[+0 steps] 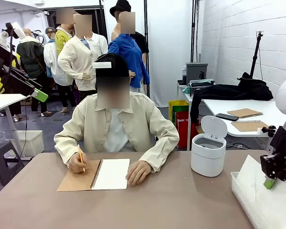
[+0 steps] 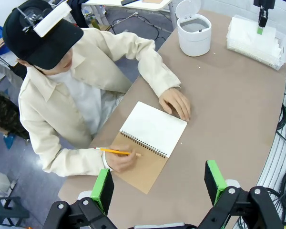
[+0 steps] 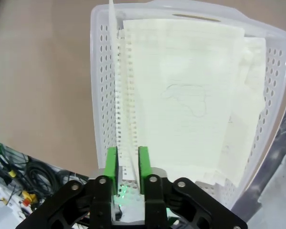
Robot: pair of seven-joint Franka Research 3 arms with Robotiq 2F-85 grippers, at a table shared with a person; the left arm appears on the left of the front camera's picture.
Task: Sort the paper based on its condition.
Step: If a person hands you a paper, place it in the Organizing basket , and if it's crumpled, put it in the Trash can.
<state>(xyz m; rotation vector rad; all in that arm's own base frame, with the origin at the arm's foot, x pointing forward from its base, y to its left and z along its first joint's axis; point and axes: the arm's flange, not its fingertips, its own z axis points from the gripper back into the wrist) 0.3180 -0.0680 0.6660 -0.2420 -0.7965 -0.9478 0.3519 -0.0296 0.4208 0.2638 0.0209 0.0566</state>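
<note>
Your left gripper (image 2: 158, 183) and right gripper (image 3: 127, 157) look alike: black linkages, green pads (image 2: 214, 175), round bolts. The person (image 1: 117, 121) wears a cream overshirt, black cap.

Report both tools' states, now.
Left tool: open, empty.
Right tool: slightly open over the basket, the punched edge of a paper between its pads.
</note>
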